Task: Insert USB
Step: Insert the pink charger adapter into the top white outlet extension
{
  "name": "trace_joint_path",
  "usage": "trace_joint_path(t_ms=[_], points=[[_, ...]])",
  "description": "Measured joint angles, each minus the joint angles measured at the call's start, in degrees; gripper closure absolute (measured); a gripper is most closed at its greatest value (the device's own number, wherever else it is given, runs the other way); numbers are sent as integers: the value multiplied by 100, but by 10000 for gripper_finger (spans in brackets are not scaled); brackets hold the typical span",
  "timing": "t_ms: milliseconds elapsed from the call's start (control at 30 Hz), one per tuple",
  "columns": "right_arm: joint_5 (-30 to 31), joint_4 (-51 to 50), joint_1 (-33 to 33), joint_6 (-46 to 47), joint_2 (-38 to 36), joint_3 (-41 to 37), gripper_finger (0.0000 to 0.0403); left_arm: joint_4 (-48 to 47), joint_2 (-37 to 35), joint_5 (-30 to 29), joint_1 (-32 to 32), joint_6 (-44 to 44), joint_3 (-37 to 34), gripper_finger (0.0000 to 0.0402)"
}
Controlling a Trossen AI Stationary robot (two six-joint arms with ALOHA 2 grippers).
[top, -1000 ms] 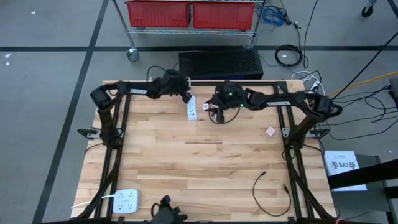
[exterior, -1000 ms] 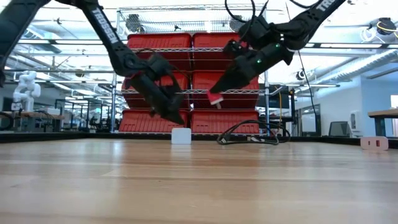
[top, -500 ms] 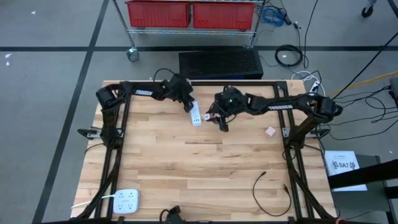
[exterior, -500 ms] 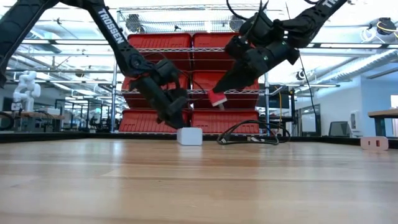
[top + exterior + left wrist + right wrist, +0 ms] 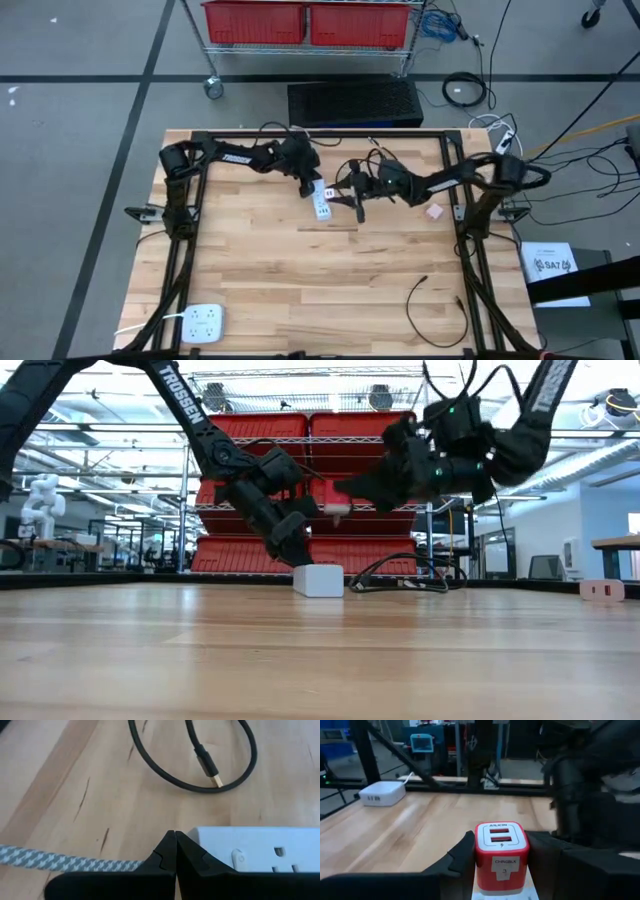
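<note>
A white power strip [image 5: 321, 203] lies flat at the table's far middle [image 5: 319, 580], with a braided cord [image 5: 70, 863] running from one end. My left gripper [image 5: 308, 186] is shut and comes down at that end [image 5: 175, 842]. My right gripper [image 5: 342, 196] is shut on a red and white USB charger [image 5: 500, 854] with two ports. It holds the charger about level, above and just right of the strip [image 5: 338, 510]. A black cable with a gold USB plug [image 5: 209, 768] loops on the wood behind the strip. My left gripper's shut fingertips [image 5: 192, 851] stand against the strip's cord end [image 5: 200, 834], slanting down from the table's far left. The strip stays flat on the table. Whether the cord is caught under the fingers is hidden by the fingers themselves. My right gripper pinches the charger's two opposite sides [image 5: 479, 857] between its two fingers, one on each side. The fingers reach in about level from the table's right. The charger is lifted clear of the table, port face [image 5: 500, 836] toward the wrist camera.
A second white outlet block [image 5: 203, 322] lies at the near left corner. A loose black cable [image 5: 435, 305] curls at the near right. A small pink piece [image 5: 434, 211] sits at the right. The middle and near part of the wood show bare boards.
My left gripper has gone toward the table's right and near edge. The power strip has slid along the table with it. My right gripper has stayed at about the same height and tipped from slanting downward to about level, bringing the charger closer to the strip.
</note>
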Motion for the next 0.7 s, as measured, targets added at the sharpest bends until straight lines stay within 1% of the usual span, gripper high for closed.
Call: trace_joint_path(t_ms=[167,300,467,700], points=[[-28,737,5,208,802,104,285,-5,0,4,-32,0,-2,400],[-106,1200,6,322,1250,210,285,-4,0,4,-32,0,-4,400],[-222,1268,0,332,1560,358,285,-9,0,20,-30,43,-4,400],[-322,1314,-15,340,1654,424,285,-10,0,24,-32,57,-4,400]])
